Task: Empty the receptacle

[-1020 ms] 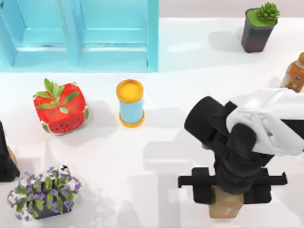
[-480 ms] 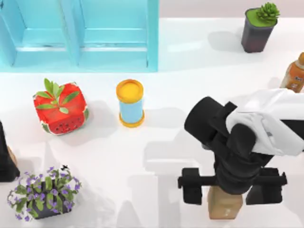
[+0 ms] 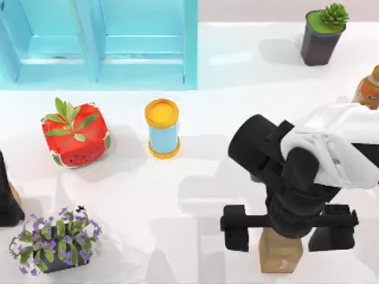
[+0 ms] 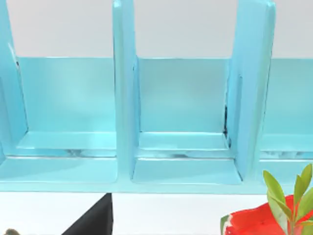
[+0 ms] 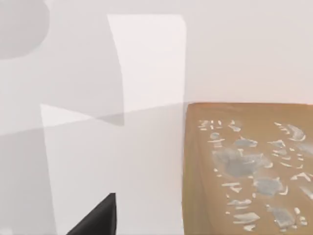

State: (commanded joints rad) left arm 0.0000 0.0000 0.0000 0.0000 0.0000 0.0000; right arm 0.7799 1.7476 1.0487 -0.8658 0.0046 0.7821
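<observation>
The right gripper [image 3: 289, 228] hangs over the near right part of the table [image 3: 195, 195], its two black fingers [image 3: 235, 227] spread wide to either side of a brown box [image 3: 280, 254] and touching neither of its sides, so the jaws hold nothing. The box sits on the table directly under the gripper, its near end sticking out toward the near edge; in the right wrist view the brown box [image 5: 249, 171] shows a tan top with pale flecks, resting on the white surface. Behind the gripper the black and white right arm [image 3: 323, 154] reaches in from the right. Farther right, at the table's edge, stands an orange bottle [image 3: 368, 89], and at the far right corner a dark pot with a green succulent [image 3: 323, 32]. Near the middle stands a blue can with a yellow lid [image 3: 162, 127]; left of it sits a watermelon-patterned planter [image 3: 76, 135], and at the near left a pot of purple flowers [image 3: 53, 239]. A turquoise shelf unit [image 3: 100, 41] fills the far left. The left arm [image 3: 7, 201] is parked at the left edge; whether its jaws are open cannot be told.
</observation>
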